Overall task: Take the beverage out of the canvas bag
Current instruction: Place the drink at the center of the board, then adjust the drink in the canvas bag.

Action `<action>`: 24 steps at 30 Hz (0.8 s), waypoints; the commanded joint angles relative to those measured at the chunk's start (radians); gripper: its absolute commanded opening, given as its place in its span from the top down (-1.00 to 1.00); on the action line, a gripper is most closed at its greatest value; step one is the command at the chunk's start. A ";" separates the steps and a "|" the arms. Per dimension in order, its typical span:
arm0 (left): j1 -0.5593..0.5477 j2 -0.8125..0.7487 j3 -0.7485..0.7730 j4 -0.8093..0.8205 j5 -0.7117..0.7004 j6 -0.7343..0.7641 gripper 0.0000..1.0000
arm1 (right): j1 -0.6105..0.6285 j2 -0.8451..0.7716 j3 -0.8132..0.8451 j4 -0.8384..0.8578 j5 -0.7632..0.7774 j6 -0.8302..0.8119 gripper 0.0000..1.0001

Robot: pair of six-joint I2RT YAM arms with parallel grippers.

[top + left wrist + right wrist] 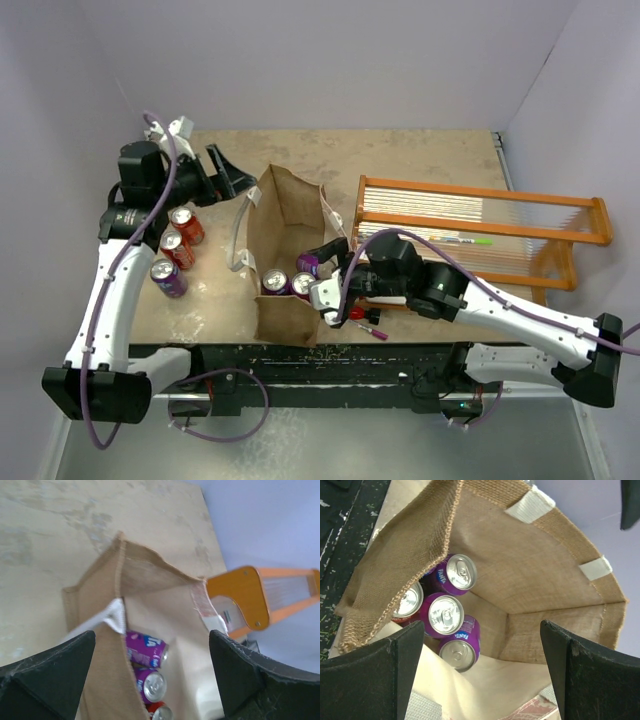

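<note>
- Your canvas bag (290, 205) stands mouth-up in the middle of the bench (420, 160). One white loop handle (240, 235) hangs down its 9 o'clock side and the other shows at its 3 o'clock side.
- The beverage is inside the bag. Purple cans (275, 282) cluster on the bag's floor toward the 6 o'clock end.
- The right wrist view shows three purple cans (444, 615) with silver tops, one of them reading Fanta. A red-and-silver can (410, 602) is tucked against the wall beside them.
- Your right hand (322, 272) hangs at the bag's 4 o'clock rim, over the mouth. Its fingers (395, 670) are spread wide and hold nothing. In its own camera the cans sit between and below the two fingers. You cannot tell whether a finger touches the rim.
- Your left hand (232, 172) is at 10 o'clock of the bag, apart from it and pointing toward it. Its fingers (47, 675) are spread fully and are empty. Its camera looks into the bag (150, 585) from the far corner and catches two purple cans (145, 650) and a sliver of a third can.
- Three loose cans stand on the bench at 9 o'clock of the bag, beside your left arm. Two are red (186, 225) and one is purple (167, 277).
- An orange wooden-framed rack (480, 225) sits at 3 o'clock of the bag, with a green marker (470, 240) lying in it.
- A pink marker (375, 330) lies on the bench's near edge, under your right wrist.
</note>
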 commanded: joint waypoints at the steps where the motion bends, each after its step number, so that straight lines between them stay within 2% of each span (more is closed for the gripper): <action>1: -0.131 -0.010 0.016 0.059 0.040 -0.017 -0.93 | -0.003 0.039 0.004 -0.103 -0.063 -0.042 -0.98; 5: -0.292 -0.018 -0.013 0.053 -0.073 -0.044 -0.88 | -0.003 0.057 -0.026 -0.110 -0.063 -0.083 -0.98; 10: -0.438 -0.002 -0.015 0.010 -0.175 -0.054 -0.80 | -0.002 0.062 -0.072 -0.077 -0.074 -0.089 -0.98; 16: -0.487 0.023 -0.041 -0.065 -0.217 -0.062 -0.77 | -0.002 0.074 -0.110 -0.048 -0.127 -0.060 -0.98; 19: -0.514 0.053 -0.035 -0.171 -0.249 -0.054 -0.69 | -0.002 0.078 -0.137 -0.027 -0.136 -0.056 -0.98; 24: -0.531 0.019 -0.098 -0.178 -0.236 -0.063 -0.73 | -0.002 0.078 -0.176 -0.004 -0.130 -0.018 -0.96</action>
